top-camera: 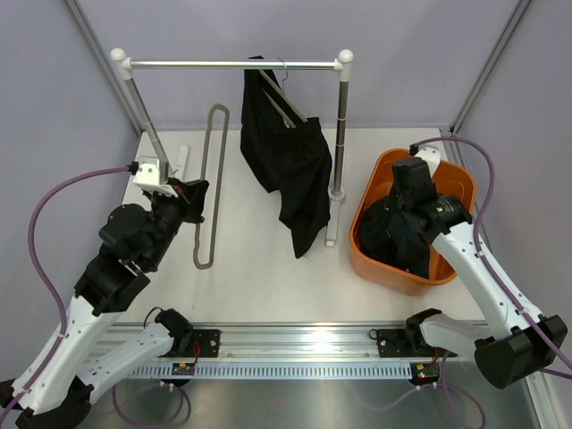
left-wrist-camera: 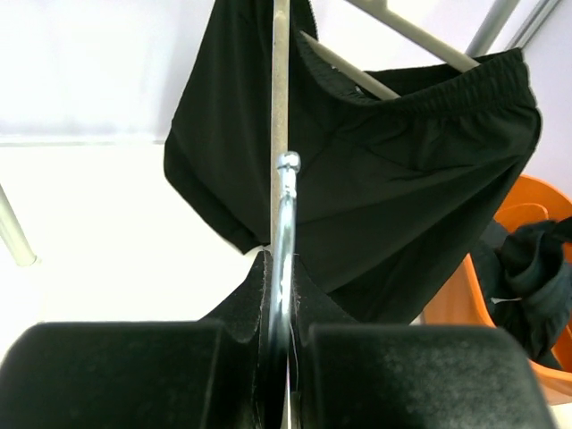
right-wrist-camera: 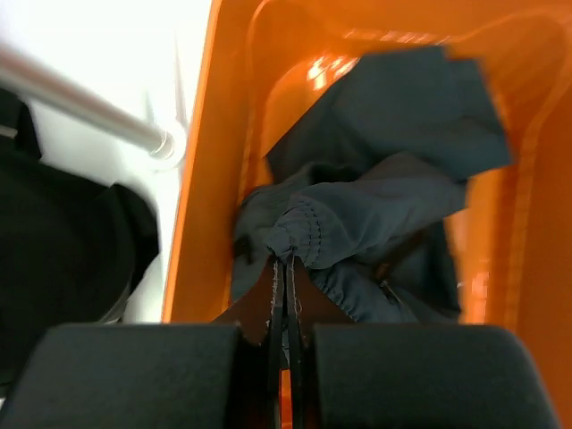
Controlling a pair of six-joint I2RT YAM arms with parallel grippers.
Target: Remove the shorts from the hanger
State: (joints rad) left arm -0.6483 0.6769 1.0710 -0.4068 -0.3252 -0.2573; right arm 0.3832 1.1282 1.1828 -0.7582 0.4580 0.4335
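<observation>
Black fingers of the left gripper (left-wrist-camera: 286, 299), at 9 o'clock high above the white table (top-camera: 259, 286), are clamped on the steel hook of an empty hanger (top-camera: 207, 206). The right gripper (right-wrist-camera: 284, 273), at 3 o'clock, is closed, pinching crumpled dark shorts (right-wrist-camera: 393, 206) inside an orange bin (right-wrist-camera: 201, 197). At 12 o'clock, the hanging shorts (top-camera: 286, 161) dangle on their own hanger from a rack rail (top-camera: 197, 64).

Top camera looks down from behind the arms (top-camera: 116, 259); close wrist cameras face forward, sharing the orange bin (left-wrist-camera: 541, 201) and shorts (left-wrist-camera: 402, 206).
</observation>
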